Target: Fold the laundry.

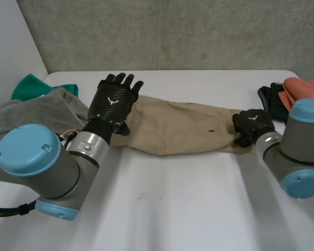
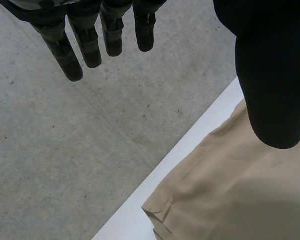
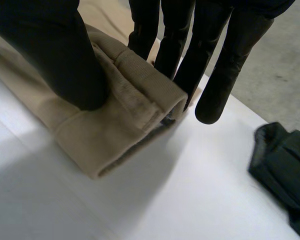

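Beige garment (image 1: 183,128) lies stretched across middle of white table (image 1: 172,209), one end at each hand (likely smoothed flat for folding). Right hand (image 3: 55,55) pinches thick hem at one end: thumb on top, straight fingers (image 3: 215,65) at far side, probably to carry that end over. Left hand (image 2: 275,85) hovers above opposite end, fingers (image 2: 90,45) straight, holding nothing. Grey-green pile (image 1: 39,107) sits beside left arm, dark folded cloth (image 3: 282,170) near right hand.
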Tool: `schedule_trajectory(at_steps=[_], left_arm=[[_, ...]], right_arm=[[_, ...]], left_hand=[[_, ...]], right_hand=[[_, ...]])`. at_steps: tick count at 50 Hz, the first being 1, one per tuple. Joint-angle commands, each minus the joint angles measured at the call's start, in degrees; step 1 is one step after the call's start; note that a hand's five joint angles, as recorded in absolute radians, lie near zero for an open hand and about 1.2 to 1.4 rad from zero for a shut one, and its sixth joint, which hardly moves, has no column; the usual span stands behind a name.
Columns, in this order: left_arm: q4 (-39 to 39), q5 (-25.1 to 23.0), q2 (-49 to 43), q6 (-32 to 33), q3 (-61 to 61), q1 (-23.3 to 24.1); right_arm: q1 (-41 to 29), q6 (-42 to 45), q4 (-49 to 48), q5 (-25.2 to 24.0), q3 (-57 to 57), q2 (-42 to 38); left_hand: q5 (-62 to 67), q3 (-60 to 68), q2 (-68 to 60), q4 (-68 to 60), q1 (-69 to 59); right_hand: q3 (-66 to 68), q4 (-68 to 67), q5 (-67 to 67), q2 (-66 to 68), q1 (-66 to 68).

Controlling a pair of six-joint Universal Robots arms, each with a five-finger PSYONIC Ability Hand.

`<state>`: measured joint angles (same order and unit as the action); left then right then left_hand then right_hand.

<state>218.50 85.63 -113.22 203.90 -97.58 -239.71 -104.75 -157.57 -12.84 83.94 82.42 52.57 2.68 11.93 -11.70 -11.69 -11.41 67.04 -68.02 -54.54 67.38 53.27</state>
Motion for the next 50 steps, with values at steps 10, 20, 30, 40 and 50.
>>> schedule_trajectory(at_steps=[10, 20, 30, 40, 50], left_arm=[[-2.72, -0.02, 3.35, -0.08, -1.03, -0.15], [-5.27, 0.06, 4.67, -0.87, -0.77, -0.15], [-5.27, 0.15, 4.94, -1.22, 0.46, -0.23], [-5.45, 0.94, 5.03, -1.66, 5.90, -0.67], [-10.97, 4.02, -0.06, -5.96, 20.57, 0.29]], right_arm=[[18.25, 15.34, 4.49, -5.72, 15.58, 17.30], [8.61, 28.19, 2.99, -8.61, 8.65, 18.62], [-11.24, 29.33, 0.44, -19.24, 0.21, 9.42], [-19.79, 26.01, 0.09, -22.50, -5.95, 1.57], [-15.85, -13.45, -0.71, -9.70, -5.87, 13.86]], left_hand=[[-2.68, -1.93, 1.70, 1.69, 1.41], [-2.68, -1.93, 1.70, 1.69, 1.41], [-2.68, -1.93, 1.70, 1.69, 1.41], [-2.68, -1.93, 1.70, 1.69, 1.41], [-2.68, -1.93, 1.70, 1.69, 1.41]], right_hand=[[12.96, -11.98, -15.46, 12.62, 26.73], [12.96, -11.98, -15.46, 12.62, 26.73], [12.96, -11.98, -15.46, 12.62, 26.73], [12.02, -11.04, -14.52, 11.68, 25.79], [-57.04, 58.02, 54.54, -57.38, -43.27]])
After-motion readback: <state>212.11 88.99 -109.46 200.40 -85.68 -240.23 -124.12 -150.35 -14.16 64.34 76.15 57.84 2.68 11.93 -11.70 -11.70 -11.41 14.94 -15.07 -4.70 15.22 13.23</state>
